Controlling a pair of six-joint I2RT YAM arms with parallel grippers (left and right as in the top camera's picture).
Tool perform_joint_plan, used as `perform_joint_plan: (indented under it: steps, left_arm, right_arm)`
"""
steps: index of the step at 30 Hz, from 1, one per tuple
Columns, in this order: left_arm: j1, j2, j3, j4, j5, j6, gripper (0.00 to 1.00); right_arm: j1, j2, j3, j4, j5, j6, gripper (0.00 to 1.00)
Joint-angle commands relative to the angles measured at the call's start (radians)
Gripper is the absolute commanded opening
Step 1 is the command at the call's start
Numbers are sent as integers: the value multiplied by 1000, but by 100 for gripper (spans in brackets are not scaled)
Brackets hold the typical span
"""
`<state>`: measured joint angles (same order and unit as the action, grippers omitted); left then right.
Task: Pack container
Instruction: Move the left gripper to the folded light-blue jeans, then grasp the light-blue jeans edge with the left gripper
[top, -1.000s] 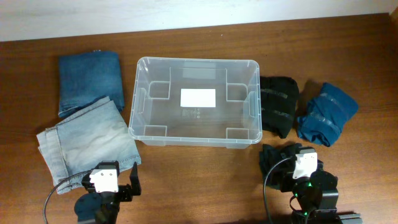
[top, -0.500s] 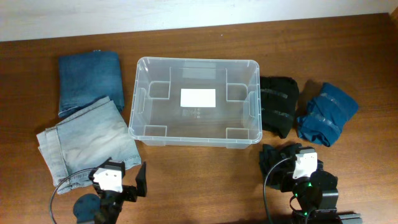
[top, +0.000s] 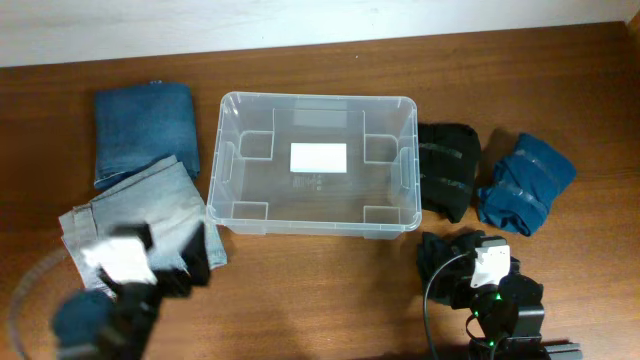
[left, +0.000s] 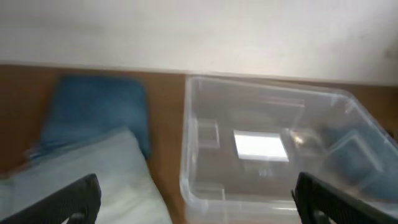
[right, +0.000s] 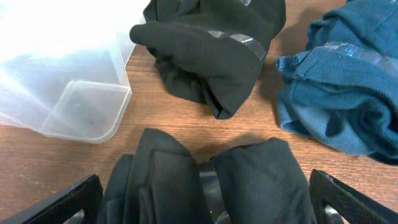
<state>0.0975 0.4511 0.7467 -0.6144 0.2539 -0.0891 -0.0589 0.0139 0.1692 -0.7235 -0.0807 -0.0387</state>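
The clear plastic container (top: 314, 162) sits empty at the table's middle, a white label (top: 318, 157) on its base; it also shows in the left wrist view (left: 273, 149) and its corner in the right wrist view (right: 68, 93). My left gripper (top: 165, 262) is open, blurred, over the light-blue jeans (top: 135, 225) at the left; its fingers frame the jeans (left: 87, 180) and the container. My right gripper (top: 462, 262) is open at the front right, its fingers either side of a rolled black garment (right: 205, 180).
Dark-blue folded jeans (top: 143, 128) lie at the back left. A second black garment (top: 447, 168) and a teal-blue bundle (top: 526, 183) lie right of the container, also in the right wrist view (right: 211, 50) (right: 342, 93). A pale wall runs along the table's far edge.
My left arm has swung left and forward, from the front edge onto the light-blue jeans. The right arm has not moved.
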Motion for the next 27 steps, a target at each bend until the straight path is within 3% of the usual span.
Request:
perform_joint_plan:
  steps: [1, 6, 8, 11, 22, 27]
  left_arm:
    - [-3, 249, 290, -113, -34, 19, 100]
    - [-3, 455, 513, -272, -209, 2, 99]
    - [13, 512, 537, -312, -304, -74, 99]
    - [99, 582, 537, -363, -313, -113, 100]
    - [671, 883, 534, -480, 25, -118, 99]
    - [845, 1054, 532, -479, 208, 43, 99]
  right_arm:
    - [-9, -8, -6, 2, -10, -6, 98]
    - [-9, -8, -6, 2, -10, -6, 98]
    - [-9, -8, -6, 2, -10, -6, 98]
    - [-9, -8, -6, 2, -10, -6, 98]
    - [-9, -8, -6, 2, -10, -6, 98]
    - [-9, -8, -6, 2, -10, -6, 98]
